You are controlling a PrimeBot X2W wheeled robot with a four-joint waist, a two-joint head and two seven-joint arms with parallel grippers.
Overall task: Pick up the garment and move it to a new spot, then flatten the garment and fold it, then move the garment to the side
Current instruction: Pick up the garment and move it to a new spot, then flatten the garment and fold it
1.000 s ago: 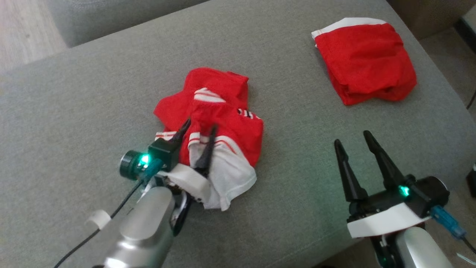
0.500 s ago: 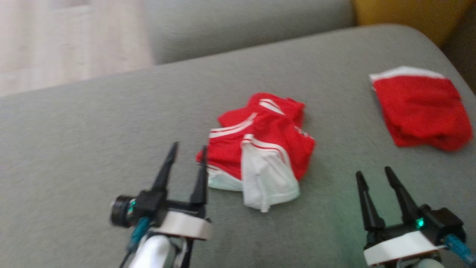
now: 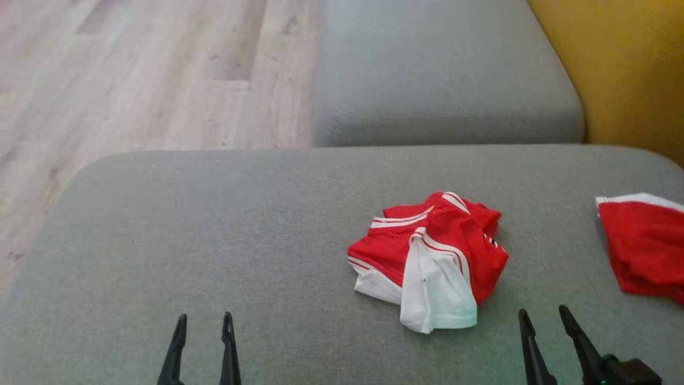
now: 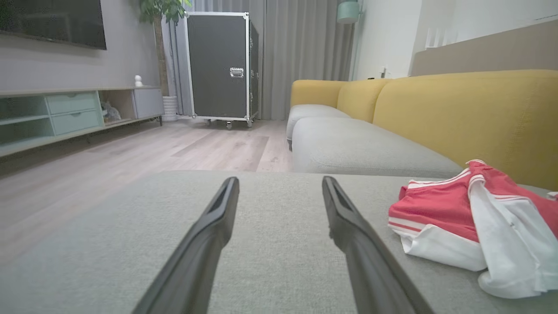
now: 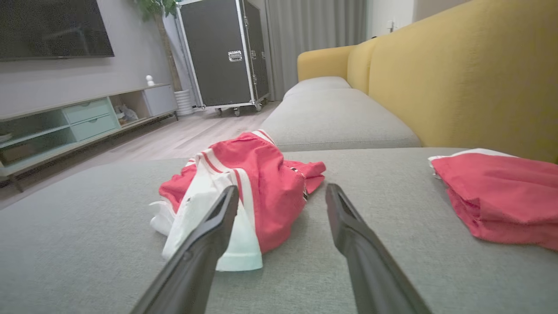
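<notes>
**On the grey cushion: crumpled garment, both claws empty**

On the grey cushion [image 3: 214,224], right of centre in the head view, the garment [image 3: 433,256] lies in a loose heap. It is red cloth with white stripes, and a white panel spills over its near edge. It sits between your two arms, nearer the right one.

Expect it to be light, soft and limp. It should sag from any single pinch and drag its folds along, and the thin fabric may slip from a shallow bite. The white flap on the near side stands proud of the cushion and looks like the easiest place to take hold. A striped hem would be a firmer one.

The left gripper [image 3: 204,318] hovers over bare cushion well to the garment's left. Its fingers are spread and hold nothing. The right gripper [image 3: 542,311] sits just near the heap's right side, also spread and empty.

A second red piece [image 3: 641,246] lies apart at the right, cut off by the frame edge. Beyond it are the yellow backrest [image 3: 614,64] and the wooden floor [image 3: 133,69].

You cannot tell from the heap where the waistband, seams or corners run, because the folds bury them and hide its underside. In the head view both claws are cut off at the bottom edge, leaving the fingers and a little of the right one's body.
</notes>
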